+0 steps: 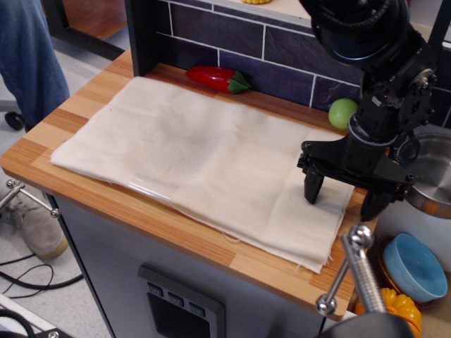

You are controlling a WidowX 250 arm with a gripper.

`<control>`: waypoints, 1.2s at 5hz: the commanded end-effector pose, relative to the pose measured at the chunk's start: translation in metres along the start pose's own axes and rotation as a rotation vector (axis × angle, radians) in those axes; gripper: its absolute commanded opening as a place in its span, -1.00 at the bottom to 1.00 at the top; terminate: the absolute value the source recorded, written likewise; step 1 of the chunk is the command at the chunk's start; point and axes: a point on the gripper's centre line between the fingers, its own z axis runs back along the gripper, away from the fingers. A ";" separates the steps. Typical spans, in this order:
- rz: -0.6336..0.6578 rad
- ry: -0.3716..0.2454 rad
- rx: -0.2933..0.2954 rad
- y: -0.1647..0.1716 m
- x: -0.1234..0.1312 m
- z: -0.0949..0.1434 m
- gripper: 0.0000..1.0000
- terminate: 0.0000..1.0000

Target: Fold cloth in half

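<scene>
Cloth lying flat and unfolded across the wooden tabletop, gripper hanging over its 3 o'clock edge.
Gripper fingers spread wide apart, gripping nothing; one fingertip pointing down at the cloth's right side, other one sitting past the edge over bare wood. Red pepper lying at 12 o'clock by the tiled wall, green ball near 2 o'clock, steel pot and blue bowl off at 3–4 o'clock.
</scene>
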 end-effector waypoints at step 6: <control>0.062 -0.065 -0.177 0.104 0.004 0.095 -1.00 -1.00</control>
